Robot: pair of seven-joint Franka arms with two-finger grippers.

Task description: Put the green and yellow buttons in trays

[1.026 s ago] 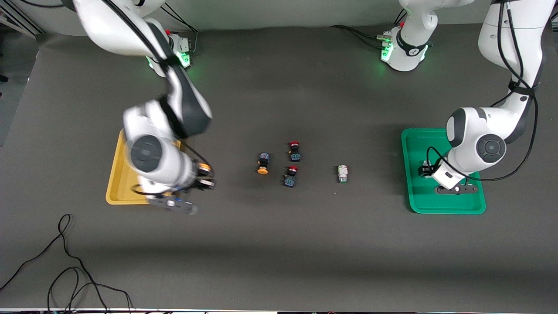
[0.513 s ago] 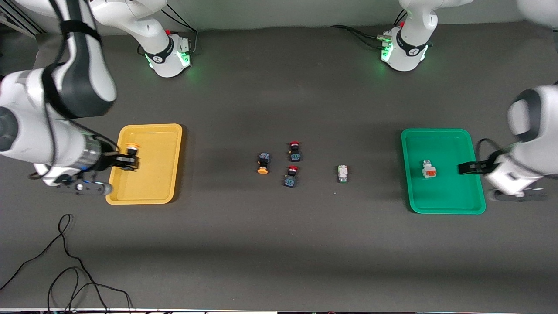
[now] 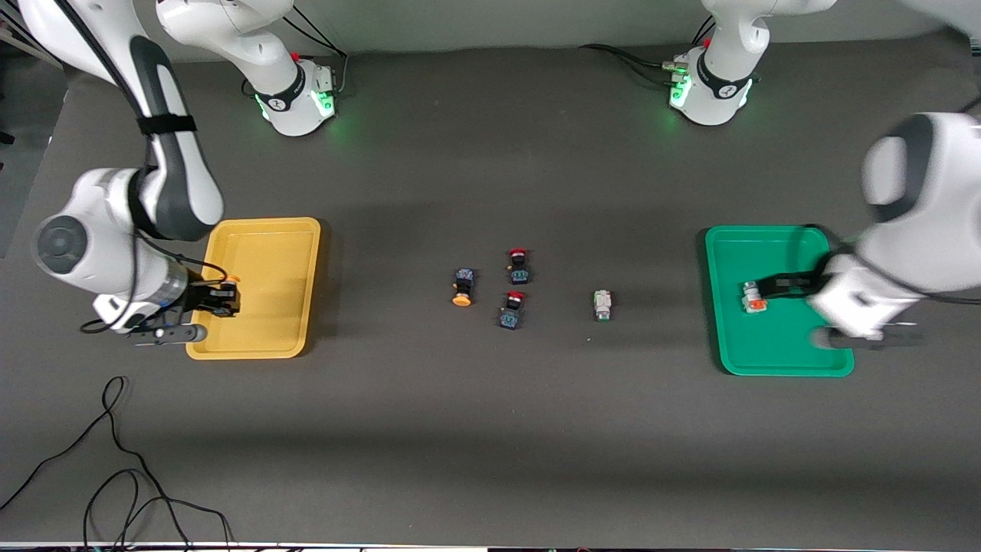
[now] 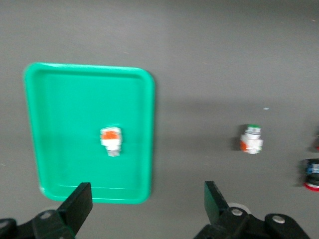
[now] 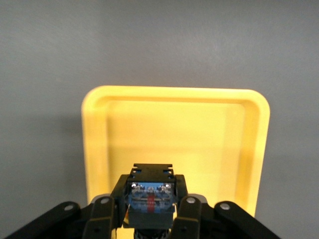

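Yellow button (image 5: 150, 199) clamped in right gripper (image 3: 222, 297) – left gripper (image 4: 144, 209) apart, dark table (image 3: 490, 429).

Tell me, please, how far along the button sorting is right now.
Done: one white button lies in the green tray, the open left gripper above. In hand: the right gripper holds a yellow-capped button over the yellow tray. Left: another yellow-capped button and a white one.
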